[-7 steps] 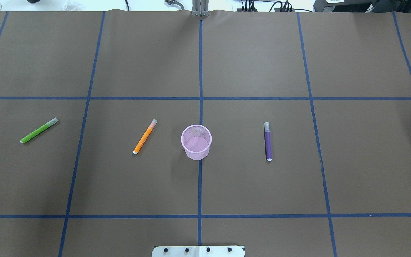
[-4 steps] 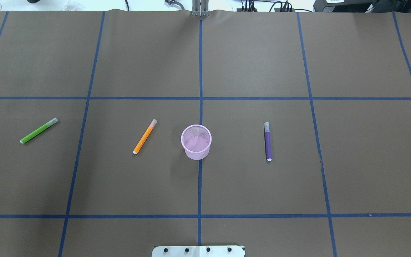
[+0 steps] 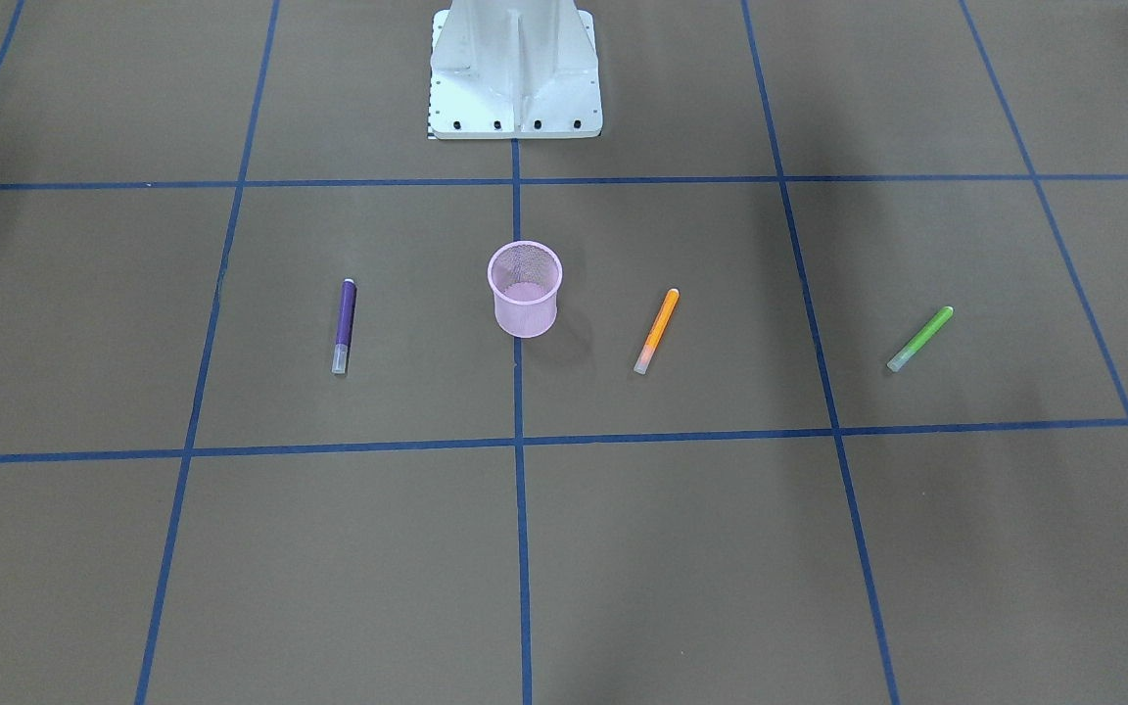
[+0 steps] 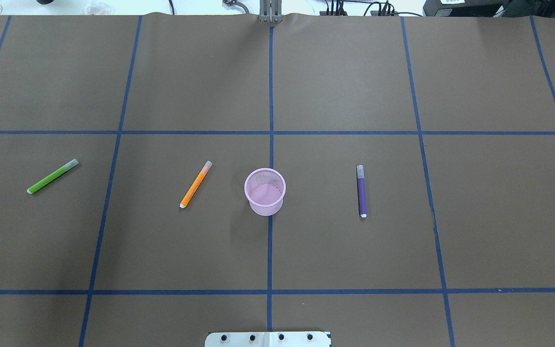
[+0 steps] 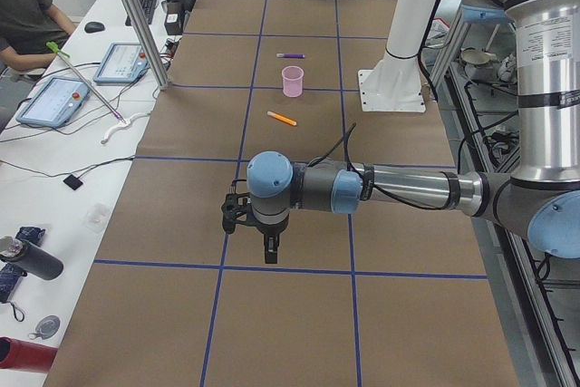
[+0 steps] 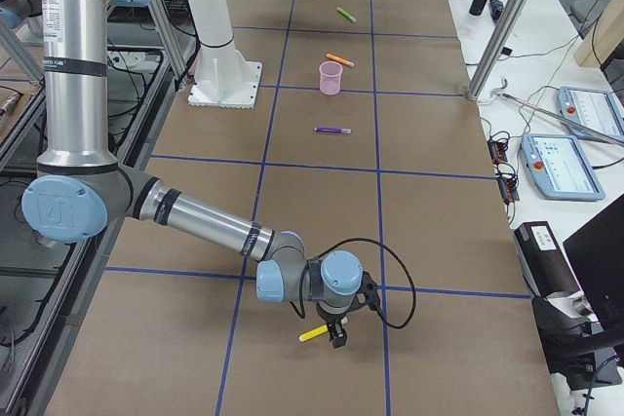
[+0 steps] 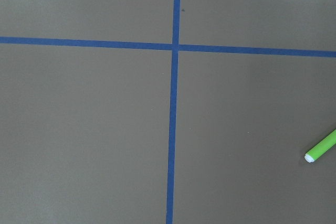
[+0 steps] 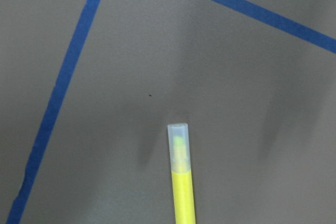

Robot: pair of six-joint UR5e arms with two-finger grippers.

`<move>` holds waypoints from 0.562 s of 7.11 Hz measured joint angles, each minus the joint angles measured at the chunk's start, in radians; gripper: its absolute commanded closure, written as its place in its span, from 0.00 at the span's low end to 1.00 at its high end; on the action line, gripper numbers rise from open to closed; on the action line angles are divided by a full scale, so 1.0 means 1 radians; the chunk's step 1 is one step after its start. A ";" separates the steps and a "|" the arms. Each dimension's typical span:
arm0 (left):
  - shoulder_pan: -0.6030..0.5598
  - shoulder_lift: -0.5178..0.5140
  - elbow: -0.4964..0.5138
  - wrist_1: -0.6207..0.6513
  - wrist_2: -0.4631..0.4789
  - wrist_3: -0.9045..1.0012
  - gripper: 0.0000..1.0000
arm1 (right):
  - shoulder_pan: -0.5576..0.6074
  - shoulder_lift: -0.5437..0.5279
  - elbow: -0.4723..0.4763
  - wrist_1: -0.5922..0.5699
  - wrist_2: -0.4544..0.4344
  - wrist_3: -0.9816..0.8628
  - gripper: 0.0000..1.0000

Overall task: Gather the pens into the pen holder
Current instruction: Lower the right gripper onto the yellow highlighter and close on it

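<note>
The pink mesh pen holder [image 4: 265, 191] stands upright and empty at the table's middle, and also shows in the front view [image 3: 524, 289]. The orange pen [image 4: 195, 184] lies to its left, the green pen [image 4: 52, 176] further left, the purple pen [image 4: 362, 191] to its right. The green pen's tip [image 7: 320, 148] shows at the left wrist view's right edge. My left gripper [image 5: 269, 246] hangs over the table's left end. My right gripper [image 6: 337, 330] hangs beside a yellow pen [image 6: 314, 334] at the right end. I cannot tell whether either is open or shut.
The yellow pen [image 8: 181, 177] lies flat under the right wrist camera, cap end away. The robot's white base [image 3: 515, 73] stands on the near side of the holder. Operator desks with tablets [image 5: 54, 101] run along the table's far side. Blue tape lines grid the brown mat.
</note>
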 measured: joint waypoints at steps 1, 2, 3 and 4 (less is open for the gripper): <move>0.000 0.000 0.002 0.000 0.000 0.001 0.00 | -0.003 0.001 -0.003 0.000 0.001 0.002 0.08; 0.000 0.000 0.002 0.000 0.000 0.001 0.00 | -0.011 0.004 -0.006 0.000 0.001 0.003 0.11; 0.000 -0.001 0.003 -0.001 0.000 0.001 0.00 | -0.020 0.009 -0.011 0.000 0.000 0.003 0.15; 0.000 -0.001 0.003 -0.001 0.000 0.001 0.00 | -0.026 0.016 -0.020 0.000 -0.001 0.003 0.17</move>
